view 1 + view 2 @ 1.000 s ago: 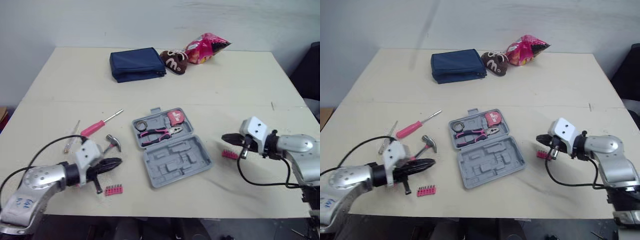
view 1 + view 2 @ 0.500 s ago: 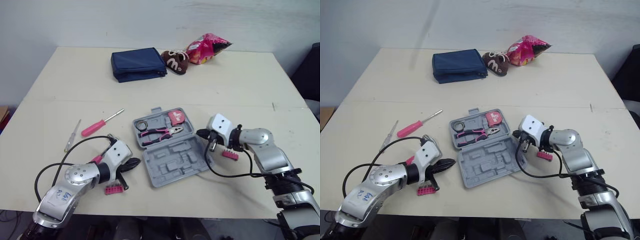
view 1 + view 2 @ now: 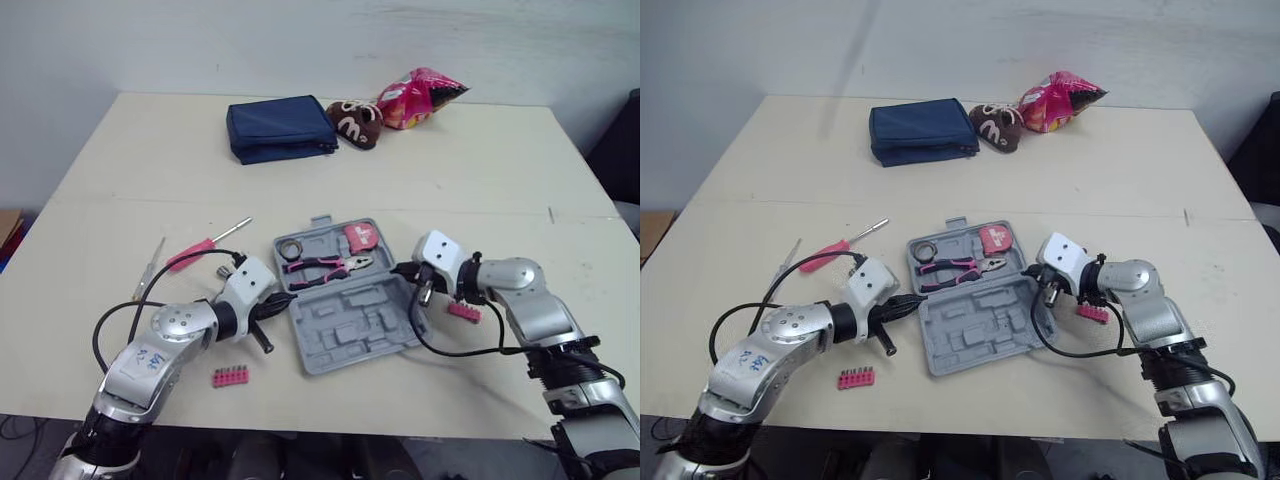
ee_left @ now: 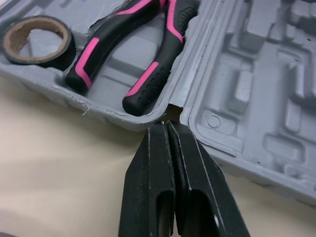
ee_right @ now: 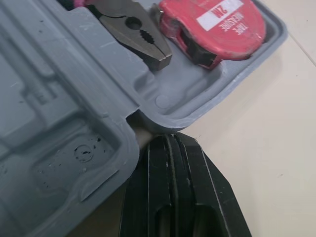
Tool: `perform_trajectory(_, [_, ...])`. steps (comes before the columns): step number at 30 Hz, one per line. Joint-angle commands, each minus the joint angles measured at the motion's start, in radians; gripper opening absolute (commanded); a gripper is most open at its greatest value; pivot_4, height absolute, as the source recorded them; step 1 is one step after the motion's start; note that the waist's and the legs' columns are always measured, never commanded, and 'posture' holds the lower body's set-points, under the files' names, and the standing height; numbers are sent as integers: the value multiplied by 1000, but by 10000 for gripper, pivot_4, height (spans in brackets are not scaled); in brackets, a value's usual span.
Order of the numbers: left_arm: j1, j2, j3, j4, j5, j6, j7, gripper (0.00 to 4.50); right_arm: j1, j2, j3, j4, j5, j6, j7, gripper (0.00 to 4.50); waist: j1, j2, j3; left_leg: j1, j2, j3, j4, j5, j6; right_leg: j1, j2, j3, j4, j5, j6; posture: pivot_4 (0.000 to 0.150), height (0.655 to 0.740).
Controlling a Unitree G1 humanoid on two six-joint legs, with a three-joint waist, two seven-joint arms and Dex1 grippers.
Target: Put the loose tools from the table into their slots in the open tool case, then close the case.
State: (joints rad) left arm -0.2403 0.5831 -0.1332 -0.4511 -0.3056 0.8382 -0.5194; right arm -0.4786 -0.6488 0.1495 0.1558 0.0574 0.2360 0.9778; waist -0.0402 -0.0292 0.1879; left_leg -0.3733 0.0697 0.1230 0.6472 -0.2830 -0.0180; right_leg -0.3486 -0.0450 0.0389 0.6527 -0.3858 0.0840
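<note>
While tool case lies open, left fingers, right fingers (both closed, empty) at its hinge ends.

End effector: both black fingers pressed flat together, nothing btwn them. The tips sit right at the edge of the grey tool case, at the notch where its two halves join, touching or nearly so; can't tell which. Just past the tips, in one half, lie pliers w/ black-and-pink handles, handle ends nearest the tips. Further off on that same side is a tape roll, black w/ a cardboard core, lying flat in its recess. The other half has moulded slots, all bare grey plastic. Cream tabletop lies under and beside the fingers.
</note>
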Motion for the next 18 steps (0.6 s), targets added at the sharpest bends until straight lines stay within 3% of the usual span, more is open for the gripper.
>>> perform_trajectory(1, [-23, -17, 4, -1, -18, -20, -26, 537, 54, -18, 6, -110, 44, 42, 52, 0, 4, 0, 0, 0, 0, 0, 0, 0, 0, 0, 0, 0, 0, 0, 0, 1500, 7400])
perform_trajectory(11, [-74, -3, -49, 172, 39, -192, -150, 537, 223, -74, -52, -352, 108, 168, 43, 0, 12, 0, 0, 0, 0, 0, 0, 0, -1, 0, 0, 0, -1, 0, 0, 1500, 7400])
perform_trajectory(18, [-63, -2, -63, 226, 63, -253, -199, 537, 235, -64, -60, -339, 87, 150, -9, 0, 11, 0, 0, 1, 0, 0, 0, -1, 0, 1, 0, 0, 0, 0, 0, 1500, 7400])
